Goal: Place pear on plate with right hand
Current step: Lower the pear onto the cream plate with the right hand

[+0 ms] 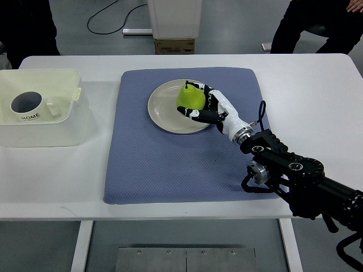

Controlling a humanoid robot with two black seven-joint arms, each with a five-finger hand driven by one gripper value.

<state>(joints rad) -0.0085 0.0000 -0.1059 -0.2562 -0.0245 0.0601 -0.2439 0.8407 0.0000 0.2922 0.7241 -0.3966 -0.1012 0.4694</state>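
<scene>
A green pear (190, 97) is held over a cream plate (164, 110) in the middle of a blue-grey mat (170, 170). My right hand (205, 105) reaches in from the lower right and its white and black fingers (199, 115) curl around the pear's right side. The pear is over the right part of the plate. The left arm does not show.
A translucent plastic bin (62, 122) with a white mug (28, 105) marked HOME inside stands at the table's left. People in dark clothes sit at the far edge, top left and top right. A white post and cardboard box (174, 45) stand beyond the table.
</scene>
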